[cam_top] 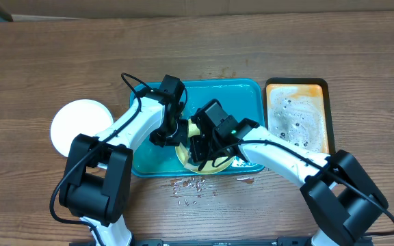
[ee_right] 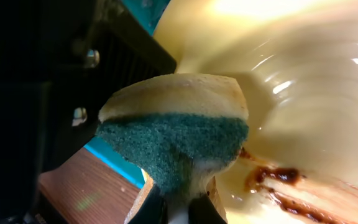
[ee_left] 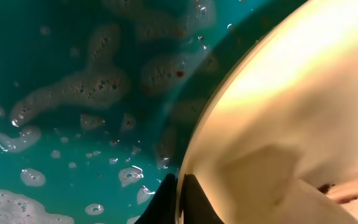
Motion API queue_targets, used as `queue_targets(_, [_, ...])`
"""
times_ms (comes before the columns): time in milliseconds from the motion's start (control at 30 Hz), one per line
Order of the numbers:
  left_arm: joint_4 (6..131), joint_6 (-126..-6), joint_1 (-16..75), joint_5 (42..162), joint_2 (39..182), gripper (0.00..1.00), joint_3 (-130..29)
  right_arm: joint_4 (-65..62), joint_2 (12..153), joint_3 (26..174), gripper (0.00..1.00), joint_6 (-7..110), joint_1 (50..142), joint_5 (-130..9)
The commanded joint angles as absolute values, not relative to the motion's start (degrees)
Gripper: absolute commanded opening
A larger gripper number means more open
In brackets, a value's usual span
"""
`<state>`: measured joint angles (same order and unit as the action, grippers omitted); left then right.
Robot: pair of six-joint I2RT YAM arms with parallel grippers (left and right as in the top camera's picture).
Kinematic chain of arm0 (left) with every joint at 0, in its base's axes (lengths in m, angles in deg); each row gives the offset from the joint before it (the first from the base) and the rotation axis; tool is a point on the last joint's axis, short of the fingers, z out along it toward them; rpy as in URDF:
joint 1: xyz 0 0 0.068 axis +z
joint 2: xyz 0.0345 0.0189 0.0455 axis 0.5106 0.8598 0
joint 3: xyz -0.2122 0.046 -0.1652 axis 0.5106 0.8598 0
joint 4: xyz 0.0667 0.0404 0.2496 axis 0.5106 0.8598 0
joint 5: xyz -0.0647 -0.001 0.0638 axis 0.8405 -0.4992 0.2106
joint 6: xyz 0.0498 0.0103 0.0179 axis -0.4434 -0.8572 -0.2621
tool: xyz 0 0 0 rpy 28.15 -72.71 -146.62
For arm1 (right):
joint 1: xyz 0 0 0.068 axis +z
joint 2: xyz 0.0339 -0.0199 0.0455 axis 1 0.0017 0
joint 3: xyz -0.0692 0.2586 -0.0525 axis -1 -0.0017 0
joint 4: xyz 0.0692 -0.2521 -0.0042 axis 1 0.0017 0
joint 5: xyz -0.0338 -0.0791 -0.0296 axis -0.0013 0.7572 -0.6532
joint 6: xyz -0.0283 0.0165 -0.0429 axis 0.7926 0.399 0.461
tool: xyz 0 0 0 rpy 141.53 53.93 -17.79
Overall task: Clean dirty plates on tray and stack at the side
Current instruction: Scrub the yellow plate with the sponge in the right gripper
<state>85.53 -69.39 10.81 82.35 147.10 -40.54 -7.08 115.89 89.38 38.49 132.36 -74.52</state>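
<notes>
The pale yellow-green plate (cam_top: 185,156) lies at the front of the teal tray (cam_top: 241,92), mostly hidden under both arms. My left gripper (ee_left: 181,200) is shut on that plate's rim (ee_left: 278,124), above the soapy tray floor (ee_left: 73,93). My right gripper (ee_right: 182,205) is shut on a sponge (ee_right: 176,134) with a green scouring face, held against the plate (ee_right: 316,106). Brown sauce smears (ee_right: 278,177) lie just right of the sponge. A white plate (cam_top: 70,123) sits on the table left of the tray.
A narrow black tray (cam_top: 298,116) with soapy water stands right of the teal tray. Water drops (cam_top: 190,184) lie on the wooden table in front of the tray. The other white plate is out of view.
</notes>
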Motion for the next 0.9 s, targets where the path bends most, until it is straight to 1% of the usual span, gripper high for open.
queue_targets(0, [85.94, -68.78, 10.3, 81.98, 148.15, 0.04, -40.37, -7.76, 118.95, 89.14, 0.04, 38.21, 132.64, -72.86])
queue_targets(233, [86.2, -68.78, 10.3, 81.98, 148.15, 0.04, -40.37, -7.24, 119.93, 89.14, 0.04, 38.17, 132.4, -68.16])
queue_targets(533, [87.41, -68.8, 10.3, 81.91, 148.15, 0.04, -40.37, -3.76, 119.93, 89.14, 0.04, 38.23, 129.63, -53.95])
queue_targets(833, [87.82, -68.82, 10.3, 81.61, 148.15, 0.04, -40.37, -2.1, 119.93, 89.25, 0.04, 38.54, 124.29, -52.11])
queue_targets(867, [87.82, -68.82, 10.3, 81.5, 148.15, 0.04, -40.37, 0.24, 119.93, 89.25, 0.04, 41.99, 121.76, -51.94])
